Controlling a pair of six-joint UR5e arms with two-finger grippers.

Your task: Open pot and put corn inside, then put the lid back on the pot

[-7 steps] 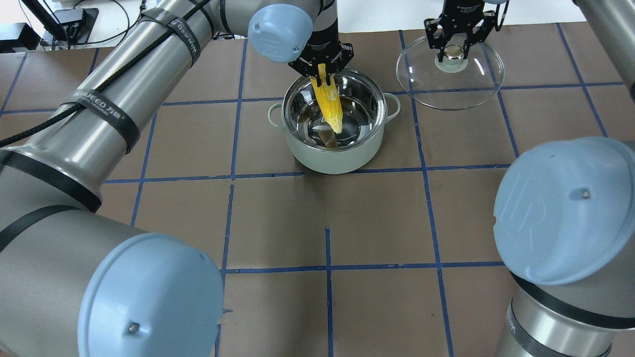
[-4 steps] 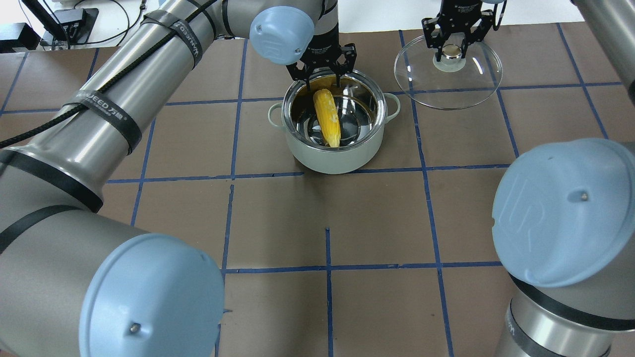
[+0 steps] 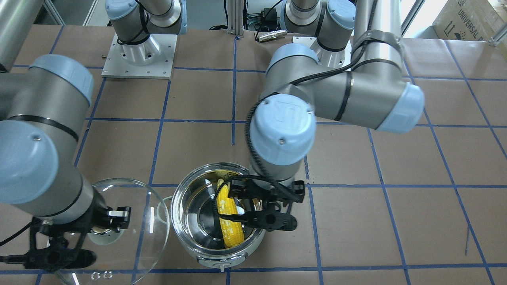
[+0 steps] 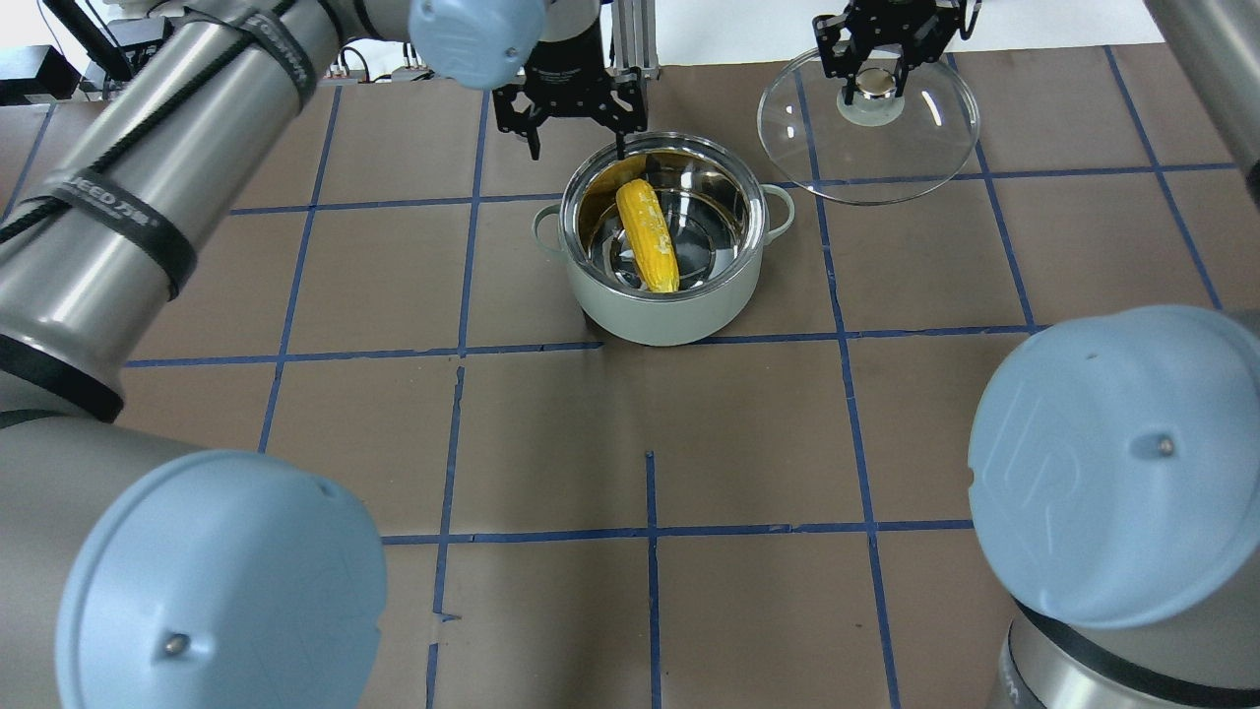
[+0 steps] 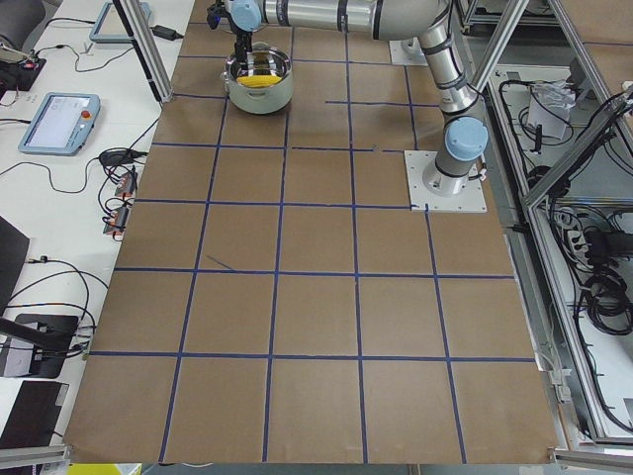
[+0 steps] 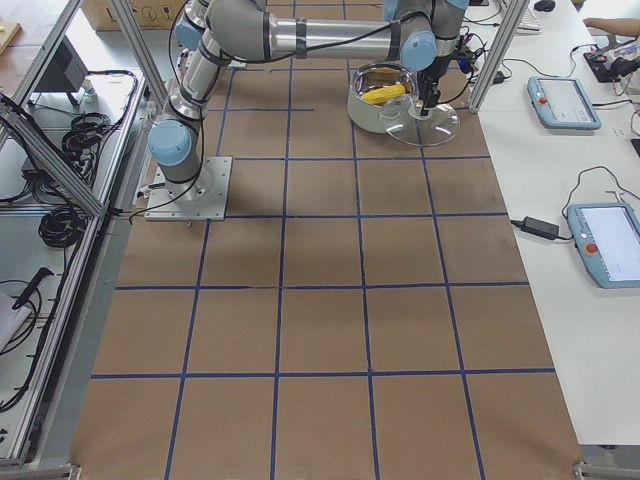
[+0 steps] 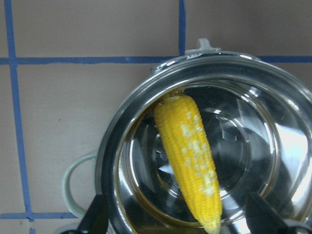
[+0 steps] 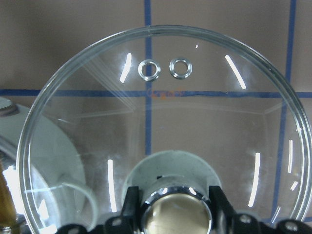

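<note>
The steel pot [image 4: 669, 317] stands open on the table. The yellow corn [image 4: 648, 236] lies slanted inside it, also in the front view [image 3: 229, 213] and the left wrist view [image 7: 187, 156]. My left gripper [image 4: 576, 138] is open and empty, above the pot's far rim; it also shows in the front view [image 3: 241, 202]. My right gripper [image 4: 874, 84] is shut on the knob of the clear glass lid [image 4: 886, 158], to the right of the pot. The right wrist view shows the lid [image 8: 195, 126] with its two vent rings and the jaws pinching the knob.
The brown table surface [image 4: 650, 443] has a blue tape grid. My arms' large elbow joints fill the near corners of the overhead view. Operator tablets [image 6: 565, 100] lie on the white bench beyond the table's far edge.
The left gripper let go of the corn, which dropped flat into the pot, then drew up and to the left. The right gripper carried the lid slightly left.
</note>
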